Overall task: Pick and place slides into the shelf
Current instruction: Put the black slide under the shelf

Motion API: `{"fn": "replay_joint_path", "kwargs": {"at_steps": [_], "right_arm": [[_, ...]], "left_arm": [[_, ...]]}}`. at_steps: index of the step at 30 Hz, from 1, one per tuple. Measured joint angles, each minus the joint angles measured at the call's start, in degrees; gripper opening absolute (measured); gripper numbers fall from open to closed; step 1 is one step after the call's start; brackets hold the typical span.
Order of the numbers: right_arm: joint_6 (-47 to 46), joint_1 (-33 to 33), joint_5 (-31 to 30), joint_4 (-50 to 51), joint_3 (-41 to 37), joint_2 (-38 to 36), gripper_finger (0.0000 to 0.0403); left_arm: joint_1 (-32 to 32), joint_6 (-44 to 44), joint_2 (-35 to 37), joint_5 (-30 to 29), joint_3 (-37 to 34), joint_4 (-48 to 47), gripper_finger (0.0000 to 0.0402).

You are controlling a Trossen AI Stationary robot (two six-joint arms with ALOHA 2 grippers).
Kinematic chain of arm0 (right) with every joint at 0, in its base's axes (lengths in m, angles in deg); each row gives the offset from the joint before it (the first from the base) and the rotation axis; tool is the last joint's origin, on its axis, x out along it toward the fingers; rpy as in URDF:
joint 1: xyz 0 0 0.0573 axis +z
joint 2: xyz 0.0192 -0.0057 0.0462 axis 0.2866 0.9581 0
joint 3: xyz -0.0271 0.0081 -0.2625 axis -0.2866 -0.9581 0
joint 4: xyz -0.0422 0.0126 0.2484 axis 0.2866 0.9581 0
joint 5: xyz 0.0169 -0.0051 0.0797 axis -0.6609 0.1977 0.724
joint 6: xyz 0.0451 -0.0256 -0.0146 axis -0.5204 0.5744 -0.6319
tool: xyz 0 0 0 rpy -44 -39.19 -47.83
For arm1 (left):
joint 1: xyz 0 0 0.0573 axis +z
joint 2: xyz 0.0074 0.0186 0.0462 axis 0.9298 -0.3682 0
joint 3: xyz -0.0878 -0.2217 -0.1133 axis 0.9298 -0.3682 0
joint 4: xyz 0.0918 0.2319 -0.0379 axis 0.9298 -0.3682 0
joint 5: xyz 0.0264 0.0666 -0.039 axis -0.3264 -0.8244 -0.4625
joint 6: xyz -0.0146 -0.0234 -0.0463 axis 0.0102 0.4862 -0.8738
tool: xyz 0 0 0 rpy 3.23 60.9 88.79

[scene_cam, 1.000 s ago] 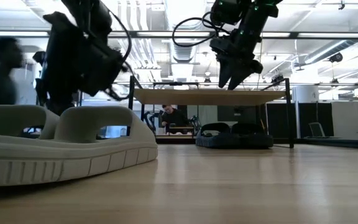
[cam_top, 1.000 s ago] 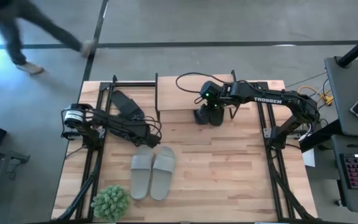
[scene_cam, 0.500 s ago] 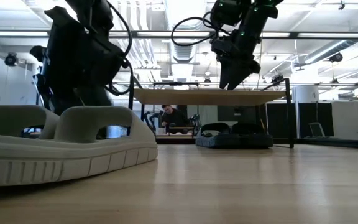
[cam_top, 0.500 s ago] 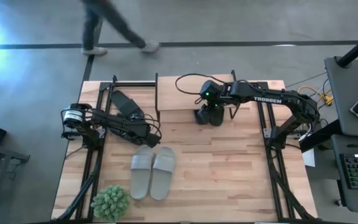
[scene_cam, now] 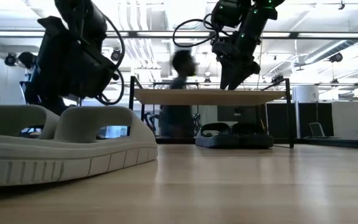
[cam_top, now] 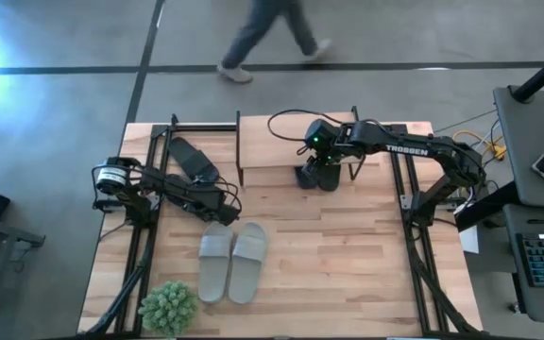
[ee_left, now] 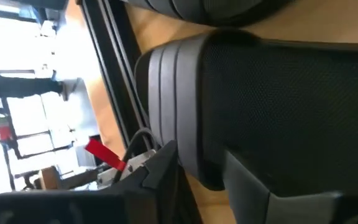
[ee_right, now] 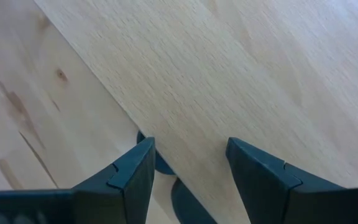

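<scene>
Shelf: a low rack — pale wooden plank on thin black wire legs — standing at the far side of the table; in the low view the plank shows edge-on, with open space under it.
Black slides: a matte dark pair lying side by side on the table under the shelf's near edge, their toes poking out from beneath the plank; the low view shows them flat on the tabletop between the legs.
Grey slides: a pale grey-white pair with wide smooth straps and ribbed sole edges, side by side near the middle of the table, well apart from the shelf.
Right gripper: poised above the plank's near edge, just over the black slides; its wrist camera shows two dark fingers spread apart with nothing between them, the light wood grain beyond and dark rounded slide tips peeking past the plank edge.
Left gripper: low over the table just behind the grey slides; its fingers are slightly apart.
Writing: white letters "TROSSEN" on the right arm.
Table: light jointed wood planks.
Plant: a spiky green clump at the near left corner.
Person: walking on the grey floor beyond the table.
</scene>
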Motion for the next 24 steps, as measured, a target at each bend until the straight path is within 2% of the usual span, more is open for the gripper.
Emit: {"fn": "replay_joint_path", "kwargs": {"at_steps": [7,12,17,24], "right_arm": [[1.4,-0.6,0.2,0.0,0.0,0.0,0.0196],[1.6,-0.9,0.1,0.0,0.0,0.0,0.0196],[1.6,-1.0,0.1,-0.5,0.0,0.0,0.0196],[1.4,-1.1,-0.3,-1.5,0.0,0.1,0.0196]], "left_arm": [[0.0,-0.2,0.0,0.4,-0.9,0.5,0.0162],[0.1,-1.3,0.0,0.0,-3.8,0.7,0.0164],[0.2,-2.9,0.0,-0.6,-6.6,0.6,0.014],[0.2,-3.1,0.0,-2.6,-7.1,3.7,0.0075]]}}
